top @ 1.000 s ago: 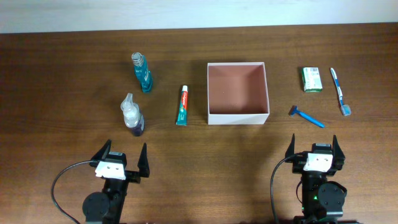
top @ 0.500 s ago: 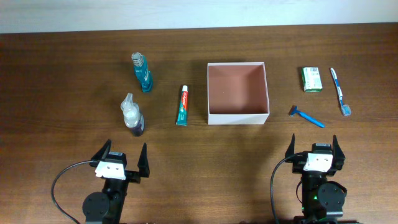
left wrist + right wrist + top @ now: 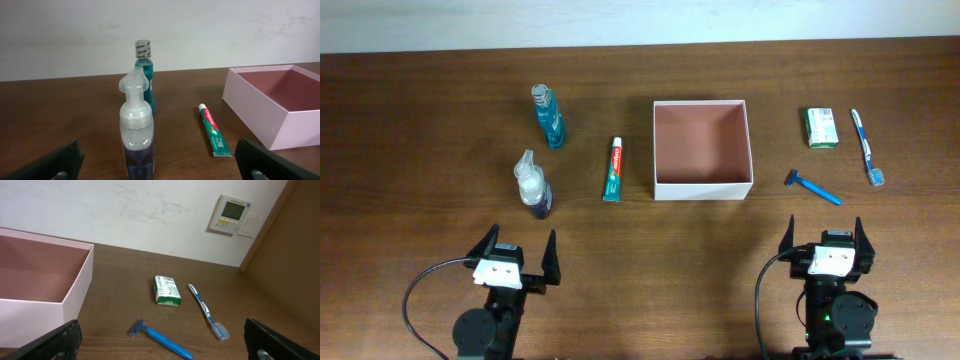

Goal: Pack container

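- Left gripper (image 3: pixel 521 243): jaws spread wide, nothing held, parked in front of and left of the square, shallow, white-walled container (image 3: pixel 703 189), well apart from it.
- Likely first pick on this side: clear pump bottle with purple liquid (image 3: pixel 532 186), upright, well left of the container. Best gripped low on the body, below the pump head, so as not to tip it.
- Green-and-white toothpaste tube (image 3: pixel 613 169), flat on the table just left of the container, lying along its left wall. Pinch across the narrow width.
- Right gripper (image 3: pixel 824 232): likewise wide open and empty, in front of and right of the container.
- Blue plastic razor (image 3: pixel 813 186), flat near the container's front right corner. Needs a descent right to the wood before closing across the thin handle.
- Pump bottle: purple liquid filling only the lower part.
- Teal bottle with a silver cap (image 3: pixel 548 118), behind the pump bottle: teal liquid up to about the neck.
- Container: mid-table between both groups of toiletries, reddish-brown floor bare, nothing packed yet.
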Controlling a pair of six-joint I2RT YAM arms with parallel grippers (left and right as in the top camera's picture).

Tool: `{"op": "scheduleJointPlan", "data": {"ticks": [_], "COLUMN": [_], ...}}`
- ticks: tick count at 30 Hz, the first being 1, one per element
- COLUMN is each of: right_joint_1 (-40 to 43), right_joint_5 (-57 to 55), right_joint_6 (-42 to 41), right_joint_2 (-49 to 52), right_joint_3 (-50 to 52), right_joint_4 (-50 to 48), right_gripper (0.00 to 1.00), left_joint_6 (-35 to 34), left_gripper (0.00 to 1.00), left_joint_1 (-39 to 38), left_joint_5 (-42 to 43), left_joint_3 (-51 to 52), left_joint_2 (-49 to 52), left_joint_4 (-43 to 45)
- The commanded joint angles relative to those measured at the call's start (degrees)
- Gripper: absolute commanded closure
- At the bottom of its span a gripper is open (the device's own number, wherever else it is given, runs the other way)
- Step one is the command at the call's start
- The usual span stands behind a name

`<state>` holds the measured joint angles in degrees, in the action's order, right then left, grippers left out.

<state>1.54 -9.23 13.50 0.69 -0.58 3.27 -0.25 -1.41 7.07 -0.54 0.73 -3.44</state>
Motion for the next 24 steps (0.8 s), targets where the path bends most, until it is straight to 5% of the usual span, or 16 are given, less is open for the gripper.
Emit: {"op": "scheduleJointPlan", "data": {"ticks": [1, 18, 24], "right_joint_1": [-0.42, -0.42, -0.42], "right_joint_5": [-1.77, -1.29, 8.98], "right_joint_6": [-0.22, -0.44, -0.44], "right_joint_2": [-0.33, -0.33, -0.33], "right_joint_3": [0.26, 0.26, 0.26], "right_joint_4": [0.39, 0.20, 1.31], "right_gripper": [0.01, 0.01, 0.01], "left_joint_6": [-0.15, -0.15, -0.15], "left_gripper": [0.00, 0.00, 0.01], "left_joint_1": [0.46, 0.46, 0.46], "left_joint_5": [-0.02, -0.02, 0.00], "left_joint_3": [0.04, 0.04, 0.04], "left_joint_2": [-0.44, -0.44, -0.44], "left_joint_4": [-0.48, -0.48, -0.48]}}
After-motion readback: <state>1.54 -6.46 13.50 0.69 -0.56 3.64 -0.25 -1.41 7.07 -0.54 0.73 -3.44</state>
